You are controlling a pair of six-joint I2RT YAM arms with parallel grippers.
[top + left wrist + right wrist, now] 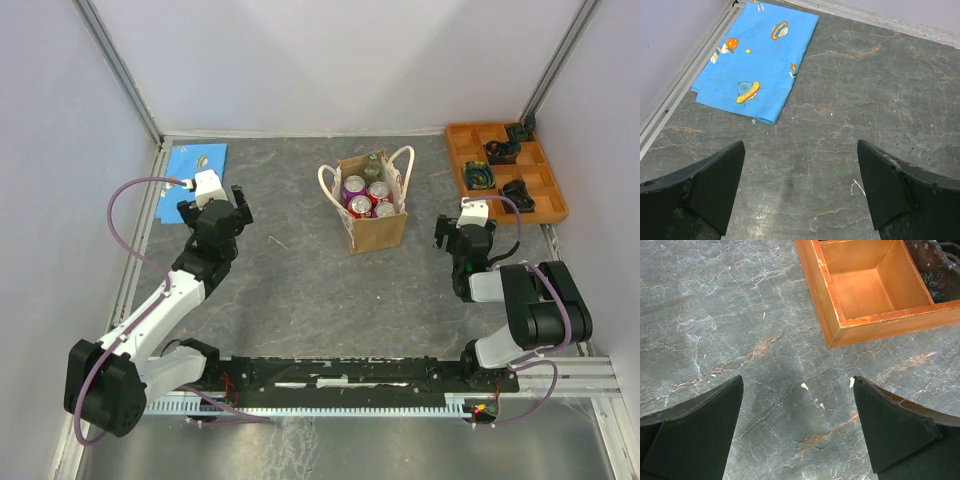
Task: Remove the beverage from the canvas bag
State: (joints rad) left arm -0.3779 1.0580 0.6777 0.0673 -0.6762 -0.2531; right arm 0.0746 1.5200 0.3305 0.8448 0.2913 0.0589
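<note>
Overhead and seemingly low wrist views share table (300, 290).

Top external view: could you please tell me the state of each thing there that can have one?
canvas bag, upright, open at the top.
drink cans, standing inside the bag.
left gripper, open, empty.
right gripper, open, empty.
blue cloth, lying flat.
orange tray, partly filled.

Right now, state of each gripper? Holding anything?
Left gripper: jaws open, holding nothing.
Right gripper: jaws open, holding nothing.
</note>
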